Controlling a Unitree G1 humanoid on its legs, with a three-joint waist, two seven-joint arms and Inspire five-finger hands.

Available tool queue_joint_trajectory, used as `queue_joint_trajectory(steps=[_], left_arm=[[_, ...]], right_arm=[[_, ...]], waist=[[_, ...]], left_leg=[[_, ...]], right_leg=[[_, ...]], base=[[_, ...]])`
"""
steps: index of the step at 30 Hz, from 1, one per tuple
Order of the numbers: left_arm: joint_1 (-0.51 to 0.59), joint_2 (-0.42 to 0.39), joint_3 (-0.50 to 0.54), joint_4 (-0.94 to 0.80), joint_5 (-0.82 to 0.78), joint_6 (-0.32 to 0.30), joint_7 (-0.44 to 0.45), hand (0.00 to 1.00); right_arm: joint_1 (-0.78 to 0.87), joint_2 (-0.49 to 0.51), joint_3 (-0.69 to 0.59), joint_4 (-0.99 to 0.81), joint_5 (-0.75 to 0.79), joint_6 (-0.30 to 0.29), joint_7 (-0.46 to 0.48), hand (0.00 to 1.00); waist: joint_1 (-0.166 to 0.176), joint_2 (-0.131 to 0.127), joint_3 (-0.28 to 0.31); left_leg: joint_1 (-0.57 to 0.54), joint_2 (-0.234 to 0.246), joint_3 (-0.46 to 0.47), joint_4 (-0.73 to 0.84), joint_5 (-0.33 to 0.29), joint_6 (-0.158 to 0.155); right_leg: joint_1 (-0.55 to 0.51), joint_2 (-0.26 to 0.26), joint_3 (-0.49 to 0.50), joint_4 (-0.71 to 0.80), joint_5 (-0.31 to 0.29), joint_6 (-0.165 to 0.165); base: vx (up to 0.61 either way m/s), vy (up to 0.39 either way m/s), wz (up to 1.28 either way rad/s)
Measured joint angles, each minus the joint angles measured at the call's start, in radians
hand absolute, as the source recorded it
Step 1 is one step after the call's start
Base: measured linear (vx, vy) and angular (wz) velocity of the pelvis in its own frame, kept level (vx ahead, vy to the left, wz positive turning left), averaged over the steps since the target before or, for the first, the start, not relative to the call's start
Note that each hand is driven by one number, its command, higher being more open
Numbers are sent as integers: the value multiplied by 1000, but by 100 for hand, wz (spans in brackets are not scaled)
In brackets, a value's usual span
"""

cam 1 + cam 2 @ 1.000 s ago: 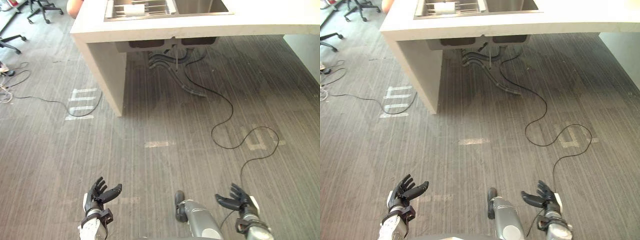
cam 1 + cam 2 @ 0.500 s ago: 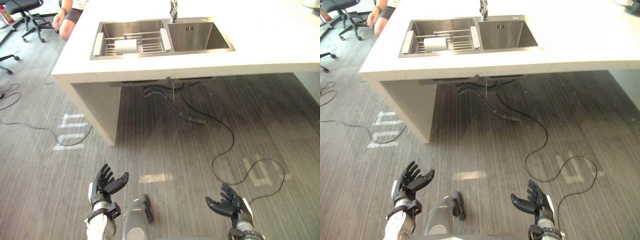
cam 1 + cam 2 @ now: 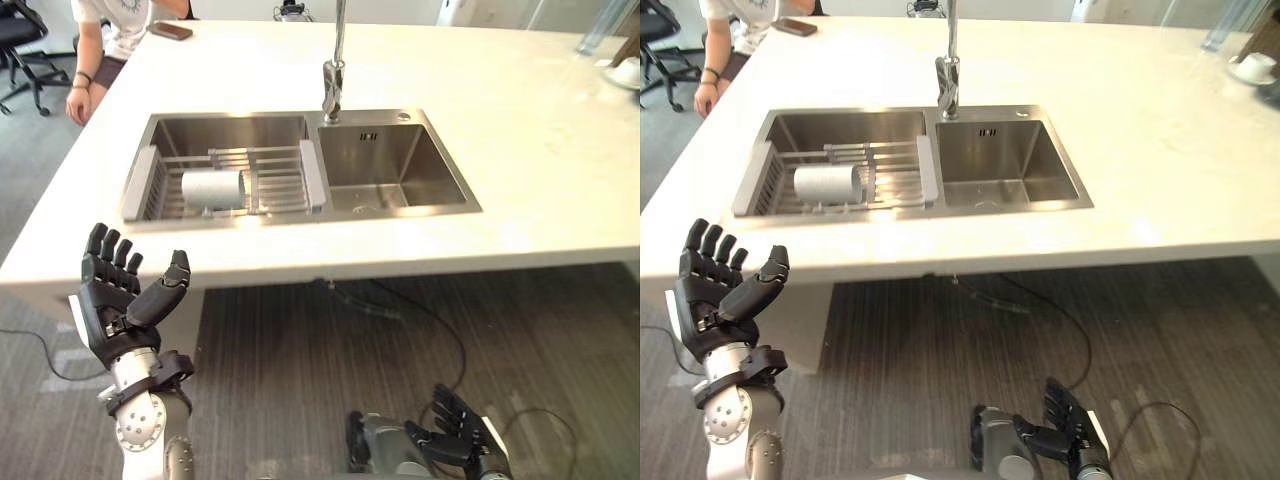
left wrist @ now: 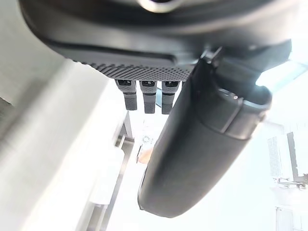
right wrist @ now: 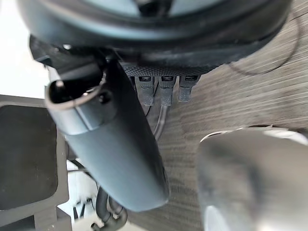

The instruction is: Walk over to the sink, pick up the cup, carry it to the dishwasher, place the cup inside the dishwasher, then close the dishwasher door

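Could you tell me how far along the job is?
Done: the robot is at the sink. In hand: nothing; the cup lies on the rack, the open left hand raised short of it, right hand low. Left: grasp, carry, load the dishwasher, shut it.

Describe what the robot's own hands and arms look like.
The left hand is black, with chunky segmented fingers, a thick thumb and a white strip along its outer edge; a black collar joins it to a rounded silver-grey forearm. The right hand is the same dark build with a white edge. Both palms carry dotted pads.
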Motion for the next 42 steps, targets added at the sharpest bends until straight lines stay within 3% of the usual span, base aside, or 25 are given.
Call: queue_joint_trajectory(steps=[1,2,4,6,7,10,11,12,13,16,22,25,34,39,42], left_arm=[[-22,-1,-15,-35,4,-2,5,90],[-30,-1,-20,-52,4,-8,9,90],[-45,2,-18,-109,4,-48,36,90],[-29,4,-9,-151,4,-64,39,90],[-11,6,-7,-175,3,-69,37,90],[4,8,-12,-182,3,-60,31,90],[3,19,-14,-183,3,-51,22,90],[1,51,-28,-185,6,-43,19,90],[-3,84,-29,-178,9,-40,18,90],[-16,210,-27,-159,47,14,-10,90],[-30,321,-28,-51,114,47,-117,90],[-55,379,-29,17,124,47,-156,90],[-97,494,-74,228,199,66,-224,90],[-140,533,-111,347,244,80,-246,90],[-161,580,-151,361,312,81,-257,90]], right_arm=[[4,1,14,-11,5,0,7,90],[7,2,19,-20,10,0,10,90],[8,0,37,-57,28,0,11,90],[-39,2,59,-49,45,10,6,90],[-79,0,78,-42,32,14,-10,90],[-168,31,101,6,-29,24,-85,90],[-173,49,101,22,-47,25,-104,90],[-163,47,98,8,-69,24,-113,90],[-170,69,102,33,-76,28,-113,90],[-154,143,88,44,-88,35,-118,90],[-168,141,49,125,-110,36,-83,90],[-197,122,24,204,-110,36,-74,90],[-254,78,20,384,-110,34,-71,90],[-264,62,-9,466,-110,34,-74,90],[-263,41,-22,478,-113,34,-76,90]], waist=[[-1,0,5],[-2,-2,7],[23,-4,9],[58,-2,9],[71,-8,13],[100,-12,15],[100,-5,10],[100,33,-13],[93,6,-16],[54,-55,-27],[53,-65,-50],[51,-57,-70],[27,-50,-74],[23,-14,-78],[21,5,-70]], left_leg=[[-64,17,-33,165,30,10],[-109,26,-40,268,21,17],[-246,44,24,532,-53,42],[-315,61,81,552,-108,39],[-356,68,98,513,-136,39],[-397,45,120,319,-142,32],[-398,21,117,172,-91,39],[-403,18,90,60,59,-2],[-400,-2,98,85,38,0],[-392,-49,108,80,15,24],[-313,-76,131,-28,34,16],[-294,-87,122,-105,77,16],[-230,-118,99,-282,189,11],[-189,-121,98,-428,297,7],[-183,-125,94,-454,313,3]], right_leg=[[77,4,-12,-57,-9,-10],[119,6,-13,-92,-17,-3],[261,15,-6,-225,-30,15],[328,12,-6,-273,-30,15],[359,4,-5,-289,-30,16],[391,-43,0,-285,-34,23],[396,-69,3,-273,-56,62],[397,-67,19,-256,-96,111],[402,-92,35,-249,-124,134],[403,-131,75,-256,-102,134],[425,-134,136,-307,-27,142],[424,-126,149,-344,14,138],[422,-125,185,-384,36,144],[392,-109,184,-384,36,144],[388,-112,183,-390,32,145]], base=[[516,-219,91],[452,-161,86],[443,-64,47],[353,27,3],[245,39,-11],[238,135,-14],[227,228,-10],[231,240,-14],[238,243,-2],[212,192,8],[74,46,-18],[21,-18,-1],[-48,-30,-4],[-138,-46,-8],[-214,-26,-9]])
